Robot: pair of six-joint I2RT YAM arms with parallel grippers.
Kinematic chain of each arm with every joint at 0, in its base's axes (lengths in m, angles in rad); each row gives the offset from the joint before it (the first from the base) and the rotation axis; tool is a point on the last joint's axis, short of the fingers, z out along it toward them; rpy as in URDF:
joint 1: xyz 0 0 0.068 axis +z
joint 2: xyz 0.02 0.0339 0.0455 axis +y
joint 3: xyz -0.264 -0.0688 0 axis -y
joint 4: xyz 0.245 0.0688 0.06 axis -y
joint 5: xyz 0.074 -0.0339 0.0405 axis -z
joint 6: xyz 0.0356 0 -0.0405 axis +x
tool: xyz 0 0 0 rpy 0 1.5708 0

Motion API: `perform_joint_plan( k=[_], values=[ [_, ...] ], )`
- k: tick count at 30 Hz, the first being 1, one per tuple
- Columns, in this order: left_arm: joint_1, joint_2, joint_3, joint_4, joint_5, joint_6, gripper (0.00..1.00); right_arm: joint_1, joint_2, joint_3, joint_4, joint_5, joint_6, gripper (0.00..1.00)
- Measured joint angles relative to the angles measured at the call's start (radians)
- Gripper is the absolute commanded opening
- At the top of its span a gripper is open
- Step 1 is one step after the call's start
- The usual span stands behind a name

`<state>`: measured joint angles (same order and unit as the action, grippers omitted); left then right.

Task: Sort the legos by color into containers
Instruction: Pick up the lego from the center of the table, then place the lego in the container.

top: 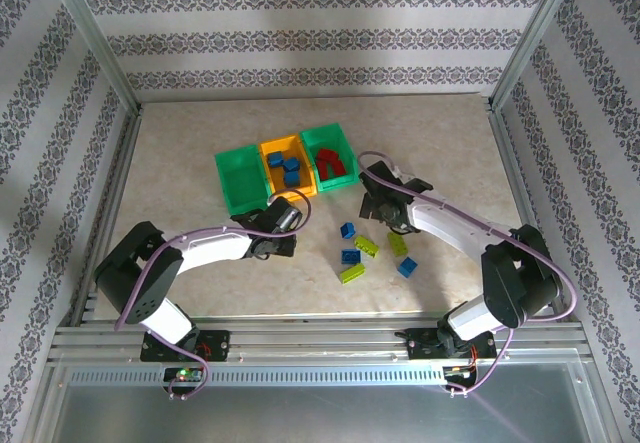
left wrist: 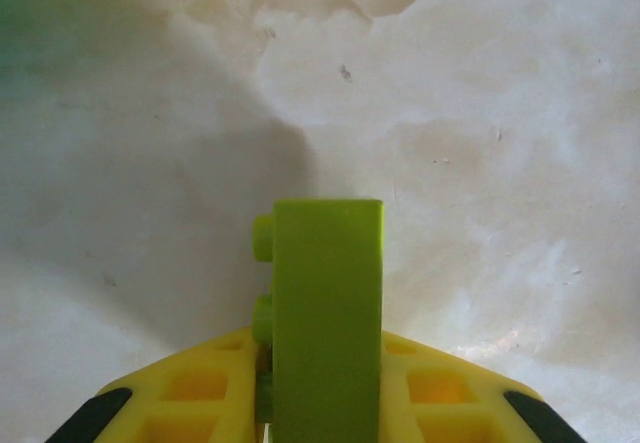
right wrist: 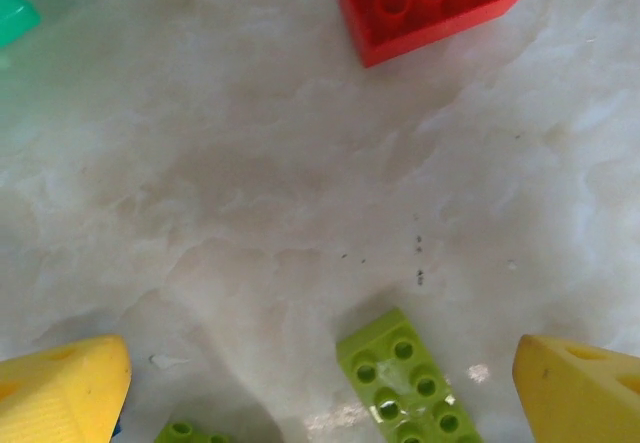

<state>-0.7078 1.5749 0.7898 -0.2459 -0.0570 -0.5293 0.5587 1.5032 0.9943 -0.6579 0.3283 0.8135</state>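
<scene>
Logging the left gripper [left wrist: 322, 393] first: what are its jaws doing? (K.)

They are clamping a yellow-green lego [left wrist: 328, 283], which is standing on end between the yellow fingers [left wrist: 200, 393], studs pointing left, over bare table [left wrist: 480, 163]. From above, that gripper [top: 285, 221] is sitting just near of the orange-yellow bin [top: 303, 185]. (M.)

And the right gripper [right wrist: 320, 388]? (K.)

Its jaws are standing wide and gripping nothing. A flat green lego [right wrist: 405, 383] is lying studs-up between the fingers, and a red lego [right wrist: 430, 3] is lying farther out. From above, this gripper [top: 375, 198] is sitting just near-right of the right green bin [top: 325, 135]. (M.)

Where are the rest lying? (K.)

Blue legos [top: 290, 168] are lying in the orange-yellow bin and red legos [top: 330, 161] in the right green bin, while the left green bin [top: 240, 198] is flanking the row. Loose blue legos [top: 347, 230] and loose yellow-green legos [top: 352, 273] are lying on the table between the arms. (M.)
</scene>
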Motion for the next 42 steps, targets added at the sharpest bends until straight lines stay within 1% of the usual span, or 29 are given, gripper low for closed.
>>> perform_joint_plan(
  k=[4,11,15,19,22,26,30,33,37,42],
  values=[
    [0.0,-0.043,0.0,-0.008,-0.036,-0.002,0.13,0.026,0.001,0.0,0.006,-0.003,0.004,0.98],
    [0.018,-0.151,0.032,-0.043,-0.119,-0.001,0.14,0.029,0.0,0.0,0.019,-0.003,0.008,0.98],
    [0.08,-0.19,0.066,-0.047,-0.159,0.017,0.14,0.028,-0.002,0.0,0.022,0.002,0.011,0.98],
    [0.174,-0.191,0.116,-0.053,-0.188,0.056,0.15,0.026,-0.002,0.0,0.034,0.008,0.011,0.98],
    [0.241,-0.162,0.168,-0.053,-0.202,0.087,0.15,0.01,-0.002,0.0,0.051,0.008,0.011,0.98],
    [0.312,-0.069,0.249,-0.053,-0.206,0.12,0.15,-0.032,-0.002,0.0,0.078,0.005,0.01,0.98],
    [0.359,0.031,0.306,-0.053,-0.199,0.138,0.18,-0.074,-0.001,0.0,0.094,0.003,0.003,0.98],
    [0.376,0.099,0.344,-0.054,-0.191,0.145,0.21,-0.106,0.011,0.0,0.102,-0.001,-0.008,0.98],
    [0.384,0.16,0.383,-0.054,-0.18,0.149,0.32,-0.146,0.026,0.001,0.102,-0.004,-0.022,0.98],
    [0.386,0.187,0.402,-0.054,-0.167,0.153,0.43,-0.171,0.026,0.001,0.103,-0.005,-0.035,0.98]
  ],
)
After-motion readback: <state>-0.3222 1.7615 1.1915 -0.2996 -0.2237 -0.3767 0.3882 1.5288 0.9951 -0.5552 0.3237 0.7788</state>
